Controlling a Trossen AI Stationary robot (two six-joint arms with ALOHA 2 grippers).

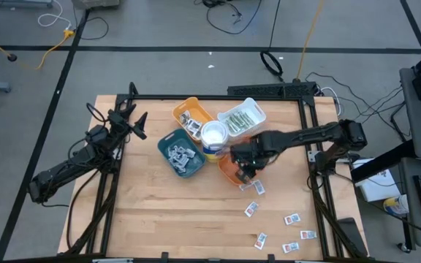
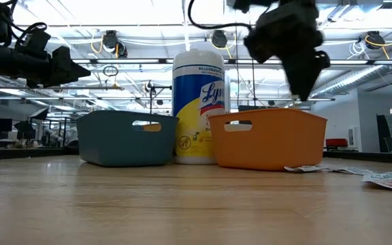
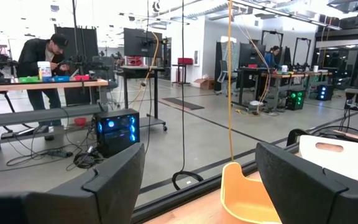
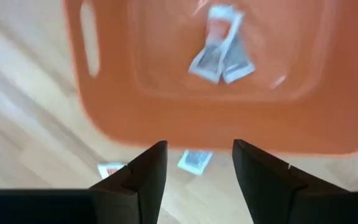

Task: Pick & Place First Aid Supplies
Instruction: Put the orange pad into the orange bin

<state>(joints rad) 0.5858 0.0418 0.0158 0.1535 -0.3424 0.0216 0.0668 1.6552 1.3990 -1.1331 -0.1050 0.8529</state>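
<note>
Right wrist view: right gripper point(image 4: 197, 163) hung above orange tray point(image 4: 135, 134), fingers apart, empty; two packets point(image 4: 219, 53) inside, more on table point(image 1: 159, 212). Best lifted clear before reaching for nearest loose packet point(image 4: 195, 160). Left gripper point(image 1: 131, 117) parked open, left edge.

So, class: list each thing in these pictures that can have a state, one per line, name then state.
Right gripper: open, empty, above the orange tray.
Left gripper: open, empty, raised at the table's edge.
Orange tray: upright, two packets inside.
Wipes tub: upright, lid shut.
Loose packets: flat on the table.
</note>
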